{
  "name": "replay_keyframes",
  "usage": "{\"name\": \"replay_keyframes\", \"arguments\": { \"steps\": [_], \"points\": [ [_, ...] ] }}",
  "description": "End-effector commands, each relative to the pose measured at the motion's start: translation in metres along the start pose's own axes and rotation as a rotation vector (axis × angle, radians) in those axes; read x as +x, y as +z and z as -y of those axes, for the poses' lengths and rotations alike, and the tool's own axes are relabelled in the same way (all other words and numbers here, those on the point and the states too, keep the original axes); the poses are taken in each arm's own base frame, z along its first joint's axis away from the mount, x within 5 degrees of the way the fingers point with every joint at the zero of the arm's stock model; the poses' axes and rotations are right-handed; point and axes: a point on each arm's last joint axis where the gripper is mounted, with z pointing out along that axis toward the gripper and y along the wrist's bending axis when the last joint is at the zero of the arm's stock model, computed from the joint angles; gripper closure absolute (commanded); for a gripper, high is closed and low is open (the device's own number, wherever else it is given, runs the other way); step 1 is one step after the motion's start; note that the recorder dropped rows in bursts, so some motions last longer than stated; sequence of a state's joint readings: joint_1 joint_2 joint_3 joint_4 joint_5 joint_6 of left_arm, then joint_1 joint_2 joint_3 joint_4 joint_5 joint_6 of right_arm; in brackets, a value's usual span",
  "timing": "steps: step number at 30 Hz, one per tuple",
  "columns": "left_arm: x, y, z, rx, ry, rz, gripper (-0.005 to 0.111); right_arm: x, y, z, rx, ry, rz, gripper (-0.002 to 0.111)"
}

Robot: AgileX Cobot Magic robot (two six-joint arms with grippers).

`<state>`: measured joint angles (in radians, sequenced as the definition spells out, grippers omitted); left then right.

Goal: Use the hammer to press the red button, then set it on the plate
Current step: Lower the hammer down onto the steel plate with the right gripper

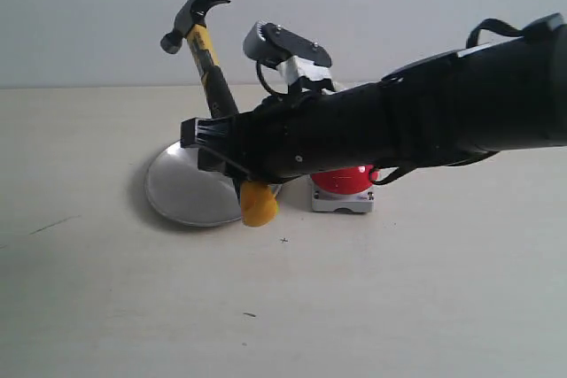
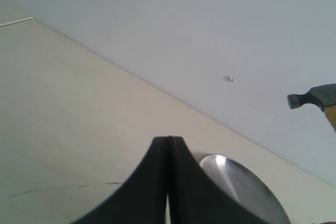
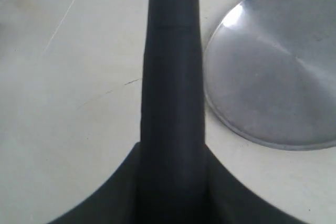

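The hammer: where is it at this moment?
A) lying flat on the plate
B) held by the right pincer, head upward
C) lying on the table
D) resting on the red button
B: the right pincer grips the hammer by its black handle, with the head pointing up.

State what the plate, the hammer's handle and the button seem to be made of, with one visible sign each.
Plate: likely brushed metal, silvery with glare.
Hammer handle: probably matte black rubber, yellow end.
Button: seemingly smooth red plastic, grey base.

Red button (image 1: 341, 181) mostly hidden behind the arm (image 1: 425, 121). Plate (image 3: 273, 72) and hammer (image 2: 315, 98) each clipped by wrist-view frame edges.
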<state>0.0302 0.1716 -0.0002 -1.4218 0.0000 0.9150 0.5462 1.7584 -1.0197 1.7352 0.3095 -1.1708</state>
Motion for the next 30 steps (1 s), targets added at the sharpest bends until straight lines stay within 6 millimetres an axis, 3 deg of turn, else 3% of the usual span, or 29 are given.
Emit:
{"name": "replay_keyframes", "arguments": {
  "steps": [1,7,16,20,24,30],
  "points": [
    [0.000,-0.001,0.000,0.001,0.006,0.007,0.107,-0.009,0.020,0.000,-0.016,0.014,0.001,0.108],
    [0.000,-0.001,0.000,0.001,0.006,0.007,0.107,-0.009,0.028,0.021,0.150,0.024,0.042,0.108],
    [0.000,-0.001,0.000,0.001,0.006,0.007,0.107,-0.036,-0.006,0.028,0.483,-0.059,0.258,0.108],
    [0.000,-0.001,0.000,0.001,0.006,0.007,0.107,-0.044,-0.021,0.019,0.669,-0.188,0.453,0.108],
    [0.000,-0.001,0.000,0.001,0.006,0.007,0.107,-0.045,-0.013,-0.006,0.462,-0.194,0.544,0.108],
    [0.000,-0.001,0.000,0.001,0.006,0.007,0.107,-0.036,0.006,-0.028,0.100,-0.064,0.489,0.108]
  ]
}}
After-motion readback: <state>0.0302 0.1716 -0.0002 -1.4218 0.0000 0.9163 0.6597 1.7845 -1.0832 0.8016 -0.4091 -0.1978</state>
